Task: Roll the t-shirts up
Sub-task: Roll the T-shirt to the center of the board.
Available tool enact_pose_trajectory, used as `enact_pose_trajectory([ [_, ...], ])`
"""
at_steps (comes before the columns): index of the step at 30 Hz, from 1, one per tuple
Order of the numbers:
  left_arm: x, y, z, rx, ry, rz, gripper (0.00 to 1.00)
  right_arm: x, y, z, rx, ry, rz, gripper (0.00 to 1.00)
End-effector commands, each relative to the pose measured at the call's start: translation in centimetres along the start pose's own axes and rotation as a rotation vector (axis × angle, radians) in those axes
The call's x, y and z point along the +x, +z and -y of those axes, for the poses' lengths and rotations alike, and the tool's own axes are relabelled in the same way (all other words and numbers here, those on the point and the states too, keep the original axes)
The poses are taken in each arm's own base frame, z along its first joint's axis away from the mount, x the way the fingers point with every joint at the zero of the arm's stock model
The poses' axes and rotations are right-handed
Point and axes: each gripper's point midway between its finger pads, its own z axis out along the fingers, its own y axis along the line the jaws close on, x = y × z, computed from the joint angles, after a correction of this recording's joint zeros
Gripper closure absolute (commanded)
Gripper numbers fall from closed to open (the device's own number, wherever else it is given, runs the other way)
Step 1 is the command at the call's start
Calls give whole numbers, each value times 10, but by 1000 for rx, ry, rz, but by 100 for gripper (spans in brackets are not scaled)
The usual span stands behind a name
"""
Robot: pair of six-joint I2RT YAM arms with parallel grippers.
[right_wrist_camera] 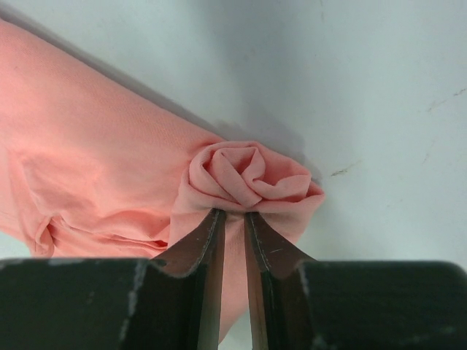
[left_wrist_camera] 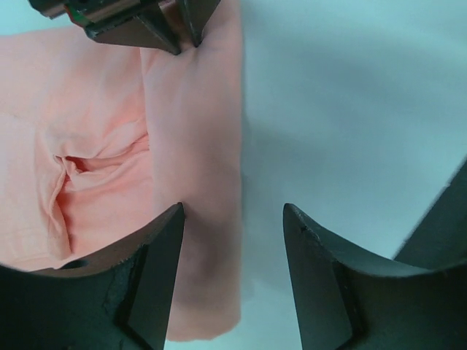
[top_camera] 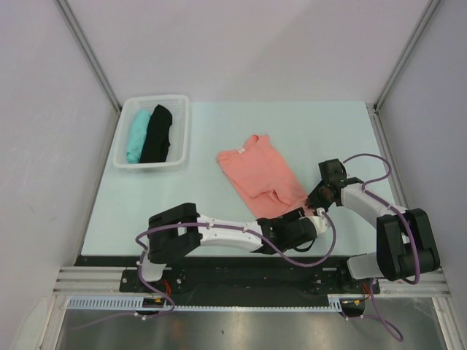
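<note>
The salmon-pink t-shirt (top_camera: 259,173) lies folded into a strip in the middle of the table. Its near end is twisted into a small roll (right_wrist_camera: 248,173). My right gripper (right_wrist_camera: 232,214) is shut on the cloth just under that roll; it sits at the shirt's near right corner in the top view (top_camera: 317,201). My left gripper (left_wrist_camera: 232,211) is open, low over the table, and straddles the shirt's folded edge (left_wrist_camera: 197,146) without holding it; in the top view it is close beside the right gripper (top_camera: 299,217). The teal t-shirt (top_camera: 136,135) and the black t-shirt (top_camera: 157,133) lie in the basket.
A white plastic basket (top_camera: 149,166) stands at the back left of the pale table (top_camera: 343,131). White walls close in the table at the back and on both sides. The right gripper's fingers (left_wrist_camera: 131,25) show at the top of the left wrist view.
</note>
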Motion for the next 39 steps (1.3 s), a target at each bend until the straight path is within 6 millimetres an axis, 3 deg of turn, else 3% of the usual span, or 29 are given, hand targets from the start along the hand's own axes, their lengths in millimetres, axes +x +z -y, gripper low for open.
enact_pose_trajectory([
  [1, -7, 10, -15, -77, 76, 29, 38, -2, 5, 14, 63, -16, 5, 79],
  [11, 23, 28, 1, -25, 90, -34, 42, -5, 1, 14, 50, -17, 8, 78],
  [16, 35, 33, -5, 50, -23, -65, 65, -6, -4, 10, 22, -20, 7, 75],
  [17, 34, 33, 0, 95, -75, -58, 70, -7, -7, 7, 10, -22, 11, 73],
  [18, 30, 31, -8, 108, -112, -42, 78, -8, -8, 6, 4, -23, 16, 71],
  [21, 35, 29, -10, 186, -200, -41, 88, -12, -14, 3, -16, -26, 34, 53],
  [22, 38, 26, -9, 217, -219, -44, 90, -10, -17, -2, -42, -26, 22, 44],
  [25, 37, 20, -6, 308, -298, -37, 94, -15, -28, -8, -84, -36, 48, 36],
  [30, 27, 4, 3, 483, -483, -13, 96, -22, -55, -10, -120, -43, 110, 35],
  [35, 23, -3, 0, 614, -667, -17, 96, -4, -70, 2, -103, -79, 117, 36],
  [39, 23, -6, -2, 701, -737, -37, 96, 24, -76, 7, -102, -117, 102, 36],
])
